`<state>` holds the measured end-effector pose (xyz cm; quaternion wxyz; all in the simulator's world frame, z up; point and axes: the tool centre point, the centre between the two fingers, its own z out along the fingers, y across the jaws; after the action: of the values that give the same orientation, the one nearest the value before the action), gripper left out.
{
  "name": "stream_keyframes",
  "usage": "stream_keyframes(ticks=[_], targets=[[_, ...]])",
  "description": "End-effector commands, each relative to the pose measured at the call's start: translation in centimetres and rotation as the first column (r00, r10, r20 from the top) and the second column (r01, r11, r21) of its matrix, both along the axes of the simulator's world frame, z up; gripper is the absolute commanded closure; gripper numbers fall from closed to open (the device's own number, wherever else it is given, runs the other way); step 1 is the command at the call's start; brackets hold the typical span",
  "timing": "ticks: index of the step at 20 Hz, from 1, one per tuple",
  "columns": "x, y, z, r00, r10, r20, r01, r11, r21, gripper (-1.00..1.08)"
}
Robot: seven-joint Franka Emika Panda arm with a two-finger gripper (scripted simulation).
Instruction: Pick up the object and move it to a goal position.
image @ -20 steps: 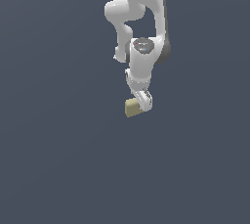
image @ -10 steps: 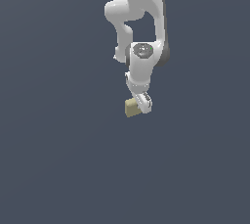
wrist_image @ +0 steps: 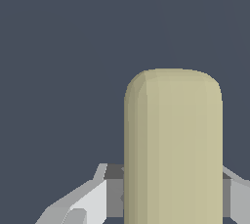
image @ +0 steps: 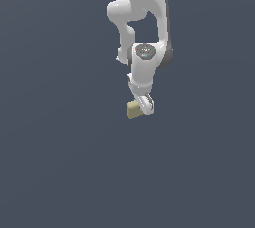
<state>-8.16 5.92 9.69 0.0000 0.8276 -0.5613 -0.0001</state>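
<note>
Tool (image: pixel 142 106) pinching the block (image: pixel 133 110) at the arm's (image: pixel 144 67) tip.

Seen from the wrist, the block (wrist_image: pixel 173 145) fills the space between the two fingers (wrist_image: pixel 90 201), whose inner faces meet its sides, so the grip reads as closed on it; in the exterior view it sits just under the wrist, on the exterior view's left of the finger housing. The step in hand looks like carrying: best done with steady clamping, slow travel and no wrist twist, since the rounded, matte faces could slide in a narrow hold. No goal marker shows anywhere. Whether the block rests on the table (image: pixel 60 172) or hangs clear of it cannot be told against the flat grey. The wrist view cuts off the block's lower end and the fingertips.
</note>
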Motion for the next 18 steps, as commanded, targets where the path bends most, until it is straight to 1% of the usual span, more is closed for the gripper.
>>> stream_keyframes(ticks=[1,5,9,18], targets=[[0.1,-0.3,0.3,1.000,-0.001,0.001,0.001,1.000,0.000,1.08],[0.6,-1.6,1.5,1.000,-0.001,0.001,0.001,1.000,0.000,1.08],[1.4,-3.6,3.5,1.000,-0.001,0.001,0.001,1.000,0.000,1.08],[4.0,-10.3,9.9,1.000,-0.001,0.001,0.001,1.000,0.000,1.08]])
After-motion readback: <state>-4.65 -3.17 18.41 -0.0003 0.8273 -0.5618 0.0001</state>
